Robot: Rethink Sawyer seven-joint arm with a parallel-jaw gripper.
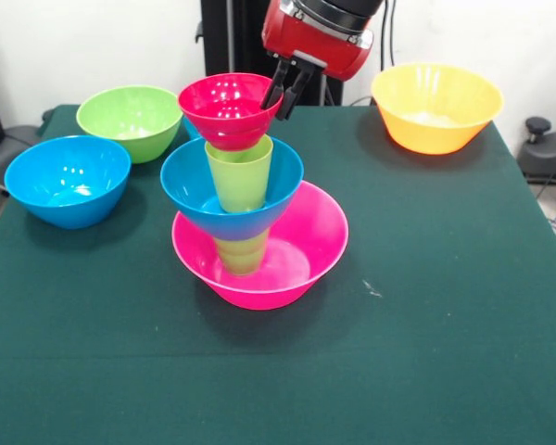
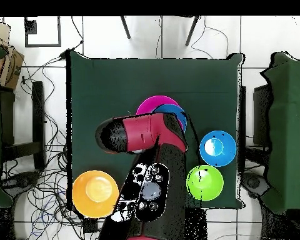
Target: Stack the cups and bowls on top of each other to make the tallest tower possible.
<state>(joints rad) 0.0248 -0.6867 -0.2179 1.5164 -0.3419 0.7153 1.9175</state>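
The tower stands mid-table on the wide pink bowl [image 1: 301, 250]. From the bottom up it has a green cup [image 1: 241, 253], a blue bowl [image 1: 190, 190], a second green cup [image 1: 239, 171] and a small red bowl [image 1: 224, 107] on top. My gripper [image 1: 285, 90] comes down at the red bowl's right rim, with its fingers [image 1: 276, 88] pinched on the rim. From overhead the arm covers most of the tower. Only the edges of the pink bowl [image 2: 154, 103] and the blue bowl [image 2: 175, 112] show there.
A loose blue bowl [image 1: 68, 179] [image 2: 216, 148] and a green bowl [image 1: 130, 120] [image 2: 205, 182] sit to one side of the tower. A large orange bowl [image 1: 435, 107] [image 2: 95, 194] sits at the other far corner.
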